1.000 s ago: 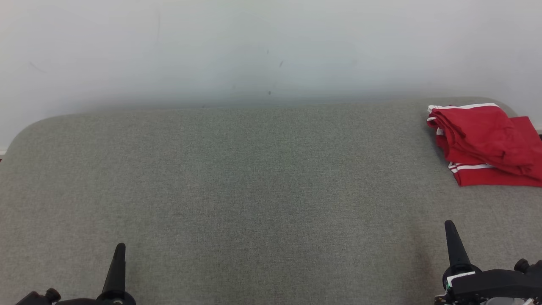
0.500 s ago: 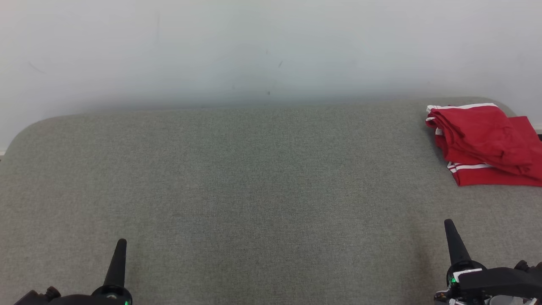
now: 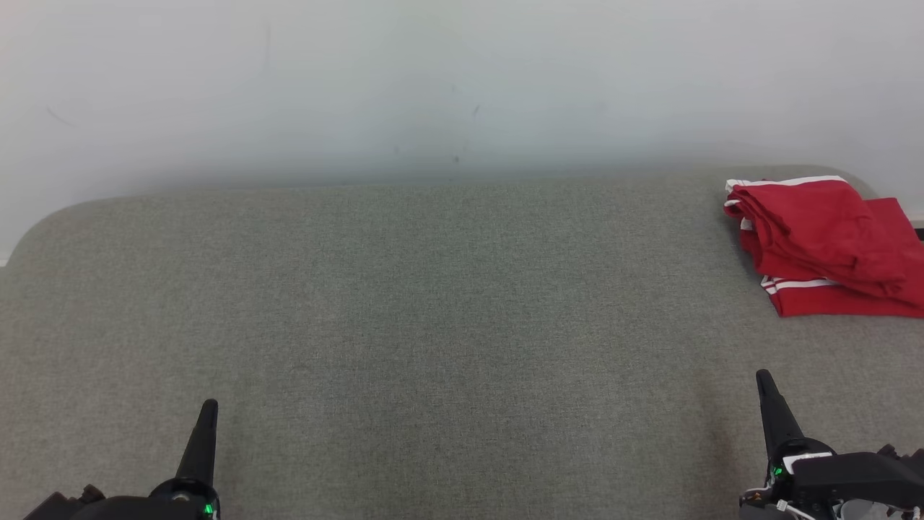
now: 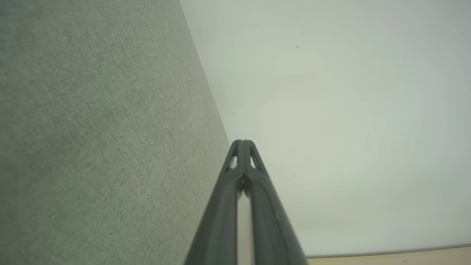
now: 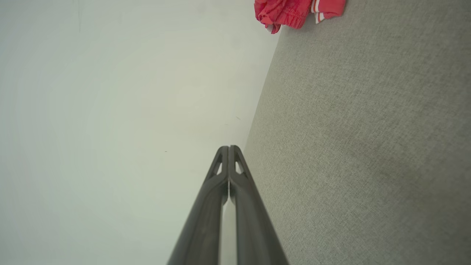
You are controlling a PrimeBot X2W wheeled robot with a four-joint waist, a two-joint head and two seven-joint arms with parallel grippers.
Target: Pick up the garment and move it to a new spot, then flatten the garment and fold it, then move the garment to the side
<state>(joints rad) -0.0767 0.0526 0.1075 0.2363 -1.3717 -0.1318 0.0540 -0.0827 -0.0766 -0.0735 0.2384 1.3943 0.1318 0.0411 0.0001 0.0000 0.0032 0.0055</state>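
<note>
Left gripper [image 3: 207,419] edged up-frame; its fingers and those of the right gripper [image 3: 765,390] pressed together, empty; folded red garment [image 3: 823,245] upper right on desk [image 3: 433,325], near the edge, liable to slip off if nudged.

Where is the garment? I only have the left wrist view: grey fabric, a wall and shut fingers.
Observer: In the head view the garment lies folded at the far right of the grey surface, near the wall.
Operator: Is the right gripper holding it?
Observer: No. The right gripper is shut on nothing, apart from the garment and nearer the robot.
Operator: What does the garment look like?
Observer: Red, with white stripes along its edges.
</note>
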